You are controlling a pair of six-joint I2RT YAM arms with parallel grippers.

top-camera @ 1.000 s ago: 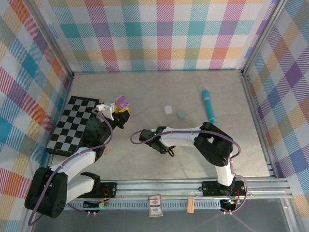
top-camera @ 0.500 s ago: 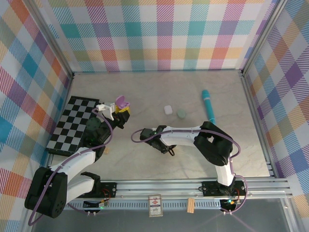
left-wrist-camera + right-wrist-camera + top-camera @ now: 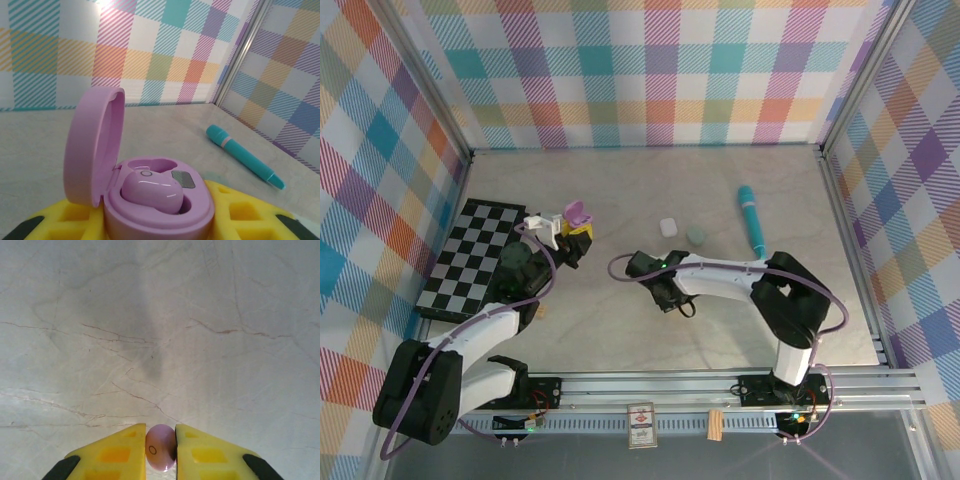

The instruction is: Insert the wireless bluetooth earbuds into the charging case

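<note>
**Top external view.** The left gripper [image 3: 567,232] is closed on the opened pink charging case [image 3: 577,213], which stands at its fingertips with the lid raised. The right gripper [image 3: 638,266] is well apart from it, to that case's right and nearer the arm bases. A white case [image 3: 668,227] and a grey-green case [image 3: 696,236] lie beyond the right gripper. A teal cylinder [image 3: 752,220] lies farther off to its right.

**Left wrist view.** The case sits between the yellow pads [image 3: 227,212]. One pink earbud is seated [image 3: 150,192] in the near socket. The socket beside it [image 3: 181,178] is empty.

**Right wrist view.** The yellow fingers [image 3: 112,455] are pinched nearly together on a second pink earbud [image 3: 160,447], gripped at the tips. Bare table [image 3: 160,330] lies ahead of the fingers.

**Progress.** Judged from these views, one earbud is inserted and the second is grasped but not yet delivered. What is left is to carry it across to the case at the left gripper, set it in the empty socket and release it. Whether the lid must then be closed cannot be told.
</note>
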